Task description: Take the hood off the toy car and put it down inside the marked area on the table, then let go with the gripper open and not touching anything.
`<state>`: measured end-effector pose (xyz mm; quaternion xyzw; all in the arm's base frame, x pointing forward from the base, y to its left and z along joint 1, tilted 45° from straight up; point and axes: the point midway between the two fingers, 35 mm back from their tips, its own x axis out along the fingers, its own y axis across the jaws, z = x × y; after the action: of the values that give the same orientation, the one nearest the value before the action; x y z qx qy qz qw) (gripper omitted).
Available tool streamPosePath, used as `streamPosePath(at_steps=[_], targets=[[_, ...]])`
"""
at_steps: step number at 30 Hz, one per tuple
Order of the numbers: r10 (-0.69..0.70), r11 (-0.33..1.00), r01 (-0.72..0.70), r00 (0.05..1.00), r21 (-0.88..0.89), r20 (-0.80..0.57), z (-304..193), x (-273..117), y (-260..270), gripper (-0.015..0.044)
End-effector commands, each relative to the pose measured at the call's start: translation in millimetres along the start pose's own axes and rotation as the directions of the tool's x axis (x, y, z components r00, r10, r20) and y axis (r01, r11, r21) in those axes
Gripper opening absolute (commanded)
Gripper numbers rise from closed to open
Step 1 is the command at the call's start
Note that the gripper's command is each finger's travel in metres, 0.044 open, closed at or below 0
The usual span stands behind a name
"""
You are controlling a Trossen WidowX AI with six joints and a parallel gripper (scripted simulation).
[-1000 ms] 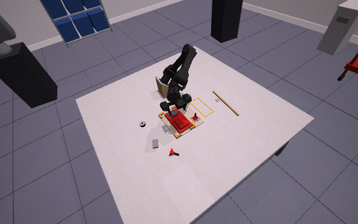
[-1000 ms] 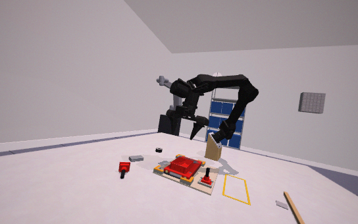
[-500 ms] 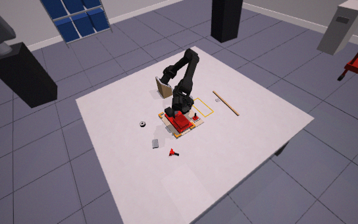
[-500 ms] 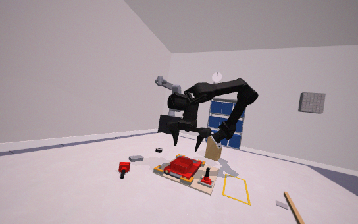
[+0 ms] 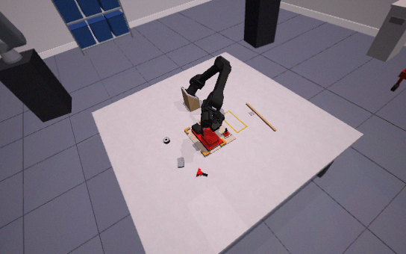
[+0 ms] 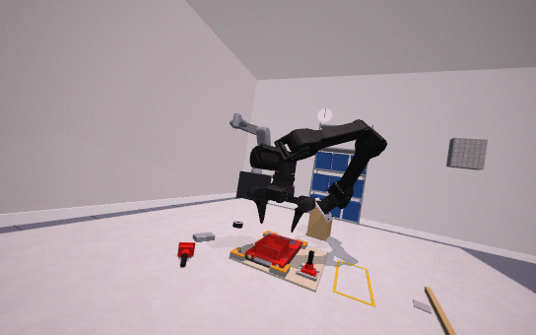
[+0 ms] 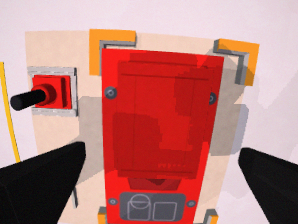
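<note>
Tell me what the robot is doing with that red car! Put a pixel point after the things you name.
The black robot arm has its gripper (image 6: 277, 228) (image 7: 164, 152) open above the red toy car (image 5: 209, 138) (image 6: 274, 247) (image 7: 160, 120), one finger toward each side, holding nothing. The car sits on a pale board (image 5: 230, 138) (image 6: 314, 283) (image 7: 90, 182) between orange corner pieces. The hood looks to be on the car, and the yellow outlined area (image 5: 237, 132) (image 6: 354, 300) beside the board has no hood in it. It is probably getting ready to grab the hood.
</note>
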<state>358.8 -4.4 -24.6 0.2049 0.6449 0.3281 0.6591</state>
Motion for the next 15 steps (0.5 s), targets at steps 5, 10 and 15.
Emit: streamPosePath(at_steps=[5,10,15], targets=[[0.003,1.000,-0.003,1.000,0.004,0.002,0.0,8.6,-0.5,0.0440],[0.003,1.000,-0.003,1.000,0.004,0.002,0.0,13.3,-0.7,0.0440],[0.003,1.000,-0.003,1.000,0.004,0.002,-0.1,18.1,-0.8,0.0440]])
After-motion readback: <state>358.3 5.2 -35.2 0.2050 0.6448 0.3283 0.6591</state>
